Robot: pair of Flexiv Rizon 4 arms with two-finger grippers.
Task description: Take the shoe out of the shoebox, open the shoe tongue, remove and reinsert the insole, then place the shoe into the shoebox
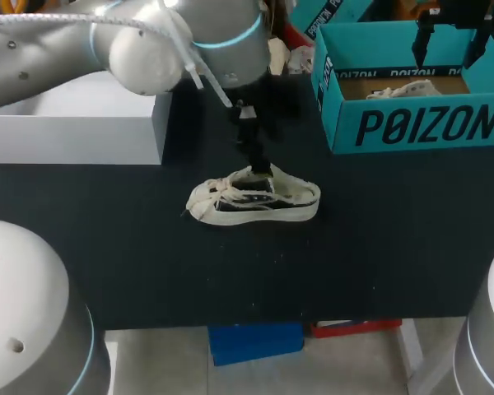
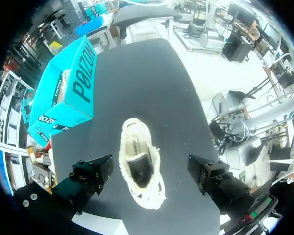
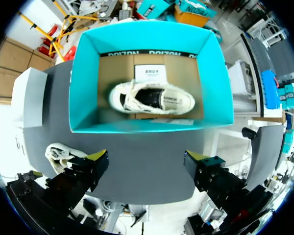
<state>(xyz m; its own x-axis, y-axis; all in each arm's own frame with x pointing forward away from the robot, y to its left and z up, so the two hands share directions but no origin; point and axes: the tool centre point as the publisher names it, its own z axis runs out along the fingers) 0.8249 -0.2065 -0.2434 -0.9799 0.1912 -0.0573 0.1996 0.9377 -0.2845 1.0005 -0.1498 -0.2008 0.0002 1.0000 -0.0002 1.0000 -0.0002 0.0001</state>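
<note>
A white low-top shoe [image 1: 255, 199] sits upright in the middle of the black table, toe toward the left. My left gripper [image 1: 259, 167] hangs just above its heel opening. In the left wrist view the shoe [image 2: 139, 169] lies below the open gripper [image 2: 149, 175], with both fingers well clear of it. The teal shoebox [image 1: 420, 123] stands at the back right, and a second white shoe [image 1: 403, 89] lies inside it. My right gripper [image 1: 453, 37] hovers above the box. It is open and empty [image 3: 147, 166], looking down on the boxed shoe [image 3: 152, 98].
A white box [image 1: 82, 123] stands at the back left of the table, under my left arm. Bare black tabletop [image 1: 379, 247] stretches in front of the shoe to the near edge. The shoebox [image 2: 68, 93] lies to the right of the left gripper.
</note>
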